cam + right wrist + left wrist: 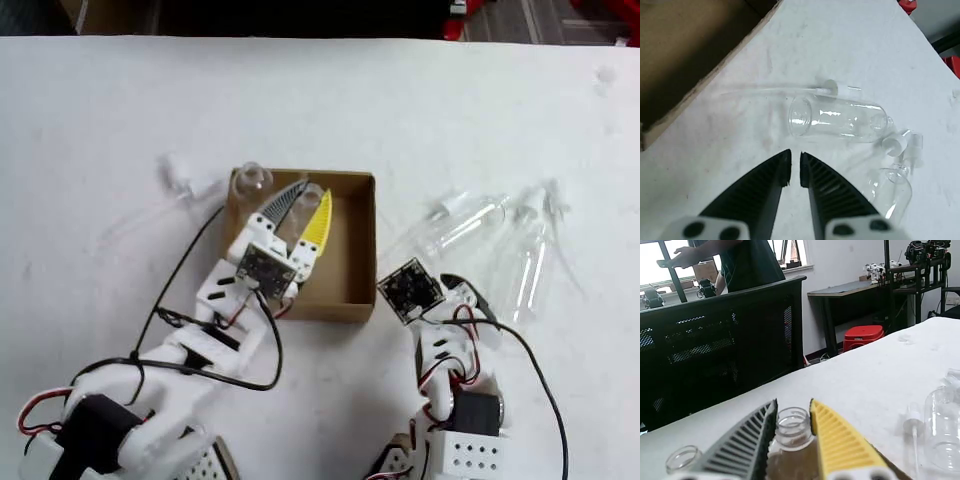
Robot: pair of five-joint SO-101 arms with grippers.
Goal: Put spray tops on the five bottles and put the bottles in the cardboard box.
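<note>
Pinched an uncapped bottle [791, 432] in the left jaws above the cardboard box [352, 255]. Best held upright for a spray top [830, 87]. Held right jaws nearly together, empty.

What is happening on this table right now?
Two robot arms are working with bottles and a box. The left hand grips an open bottle by its neck, over the box; this bottle has no spray top. The right hand holds nothing and hangs over the table, beside clear bottles and loose spray tops lying there.
</note>
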